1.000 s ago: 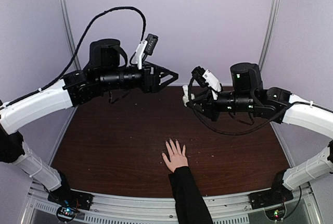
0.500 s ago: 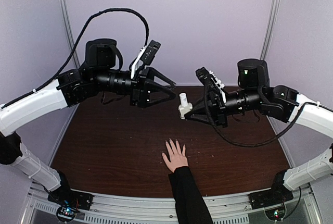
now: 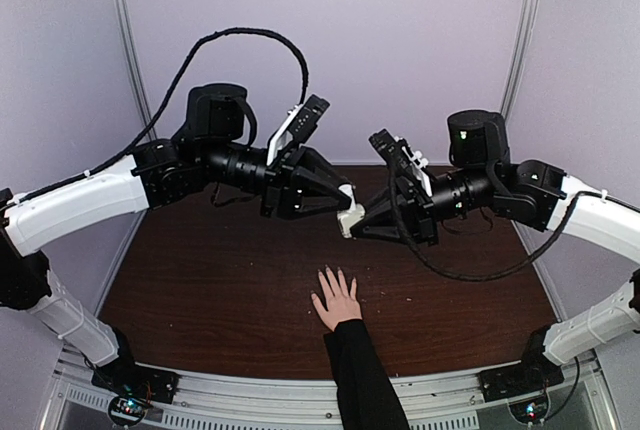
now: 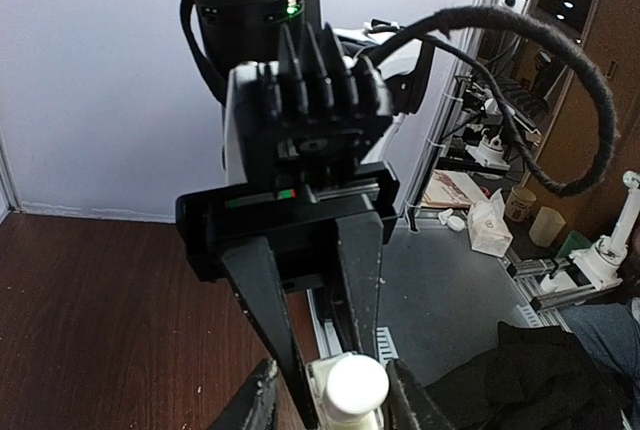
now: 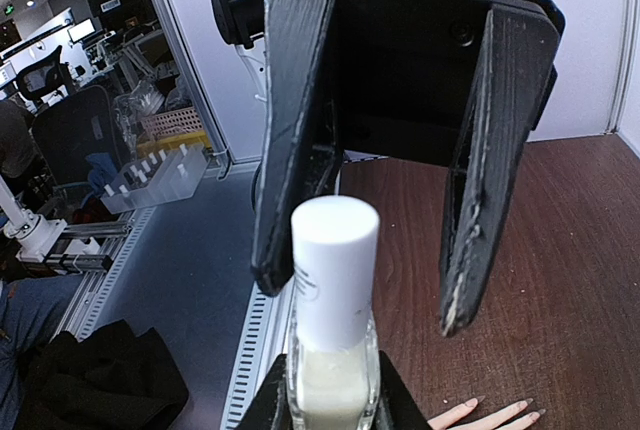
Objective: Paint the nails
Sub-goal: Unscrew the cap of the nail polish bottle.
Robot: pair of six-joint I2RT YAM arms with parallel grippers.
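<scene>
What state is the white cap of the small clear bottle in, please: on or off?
On: the white cap sits on the small clear bottle held in the right gripper.

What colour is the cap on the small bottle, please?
White; the cap on the bottle shows best in the right wrist view.

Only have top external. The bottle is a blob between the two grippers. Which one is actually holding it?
Observer: The right gripper. Its wrist view shows it shut on the glass body of the bottle.
Operator: Is the left on the cap?
Observer: Not gripping it. The left gripper has its jaws open, one finger on either side of the white cap. I cannot tell whether a finger touches it.
Operator: Cap on or off?
Observer: On. The left wrist view looks straight at its rounded end, seated on the bottle.
</scene>
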